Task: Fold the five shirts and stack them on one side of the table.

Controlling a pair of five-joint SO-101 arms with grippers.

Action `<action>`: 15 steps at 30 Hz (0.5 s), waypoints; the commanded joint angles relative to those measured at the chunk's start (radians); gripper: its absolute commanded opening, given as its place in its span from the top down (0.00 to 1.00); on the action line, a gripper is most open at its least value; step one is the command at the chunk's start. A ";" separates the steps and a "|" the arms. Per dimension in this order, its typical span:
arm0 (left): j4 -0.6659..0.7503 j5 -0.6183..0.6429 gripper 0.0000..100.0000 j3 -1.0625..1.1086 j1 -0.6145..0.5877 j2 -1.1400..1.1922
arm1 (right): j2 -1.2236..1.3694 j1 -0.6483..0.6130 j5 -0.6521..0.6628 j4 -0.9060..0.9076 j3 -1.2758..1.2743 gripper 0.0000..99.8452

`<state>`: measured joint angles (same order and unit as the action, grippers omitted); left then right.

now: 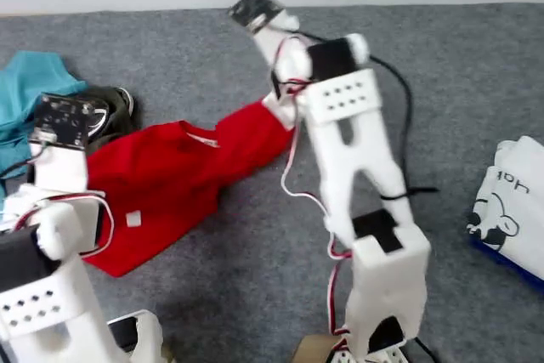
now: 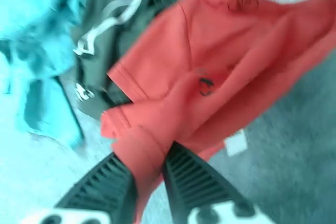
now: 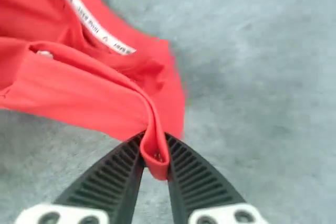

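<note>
A red shirt point(image 1: 174, 178) lies stretched across the grey table between the two arms. My left gripper point(image 2: 149, 174) is shut on a bunched fold of the red shirt point(image 2: 210, 66) at its left end; in the high view that arm point(image 1: 51, 201) stands at the left. My right gripper point(image 3: 155, 163) is shut on a pinched fold of the red shirt point(image 3: 89, 87) near its collar; in the high view that arm point(image 1: 344, 116) holds the shirt's far right tip. A teal shirt point(image 1: 30, 91) and a dark shirt point(image 1: 115, 108) lie crumpled at the far left.
A folded white shirt with a black print point(image 1: 510, 197) rests on something blue at the right edge of the table point(image 1: 476, 65). Cables point(image 1: 399, 99) run along the right arm. The teal shirt point(image 2: 31, 51) and the dark shirt point(image 2: 113, 30) lie close beside the left gripper.
</note>
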<state>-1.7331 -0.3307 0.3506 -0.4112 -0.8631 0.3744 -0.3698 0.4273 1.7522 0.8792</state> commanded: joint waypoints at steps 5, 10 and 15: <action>0.023 0.137 1.00 -0.165 0.006 -0.015 | -0.300 0.094 0.012 0.031 0.043 0.99; 0.127 0.189 1.00 -0.265 0.017 -0.009 | -0.456 0.137 0.012 -0.030 0.043 0.99; 0.244 0.183 1.00 -0.277 0.135 -0.015 | -0.601 0.163 0.052 -0.130 0.043 0.99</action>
<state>-1.5581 -0.1527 0.1066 -0.3406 -0.8646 -0.1197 -0.2286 0.4427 1.6832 0.8807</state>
